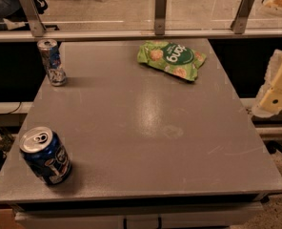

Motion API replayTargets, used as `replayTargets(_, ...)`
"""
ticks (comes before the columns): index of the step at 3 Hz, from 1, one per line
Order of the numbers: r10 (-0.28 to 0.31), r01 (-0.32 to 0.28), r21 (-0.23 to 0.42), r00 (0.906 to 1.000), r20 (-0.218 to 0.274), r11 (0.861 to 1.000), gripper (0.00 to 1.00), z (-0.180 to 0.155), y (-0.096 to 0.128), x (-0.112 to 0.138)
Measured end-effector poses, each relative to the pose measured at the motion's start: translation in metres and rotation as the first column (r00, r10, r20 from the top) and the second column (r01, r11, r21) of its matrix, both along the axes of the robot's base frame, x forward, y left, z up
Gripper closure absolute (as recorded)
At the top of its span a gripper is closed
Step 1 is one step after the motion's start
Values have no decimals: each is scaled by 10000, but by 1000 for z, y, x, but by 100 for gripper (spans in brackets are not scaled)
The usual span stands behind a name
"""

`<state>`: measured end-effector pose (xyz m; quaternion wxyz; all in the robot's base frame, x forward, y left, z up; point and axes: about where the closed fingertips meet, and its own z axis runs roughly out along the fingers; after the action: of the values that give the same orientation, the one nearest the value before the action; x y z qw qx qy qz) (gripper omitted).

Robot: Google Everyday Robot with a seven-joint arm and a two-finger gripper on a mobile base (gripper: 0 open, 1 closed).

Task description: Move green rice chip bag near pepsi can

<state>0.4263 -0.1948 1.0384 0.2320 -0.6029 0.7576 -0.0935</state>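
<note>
Right now crinkly bright green rice chip bag [172, 58] lies flat at far-right of grey tabletop [155, 137], long axis approx left-right, up-left of cream gripper [273, 98] hovering off table's right edge (jaw state: can't tell). Squat dark blue pepsi can [45, 156] stands at near-left corner, well apart, diagonally across from bag

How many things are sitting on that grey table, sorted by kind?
Drink cans: 2, the pepsi can and a slimmer silver-blue can.
Snack bags: 1, the green rice chip bag.
Total: 3 on the table.
The gripper is off to the table's right side, not counted.
</note>
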Motion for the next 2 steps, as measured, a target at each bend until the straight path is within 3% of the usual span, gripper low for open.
replayTargets(1,0,0,0,10000,2,10000,0,0,0,0)
replayTargets(2,517,-523,439,9986,137,9977,0,-13,15,28)
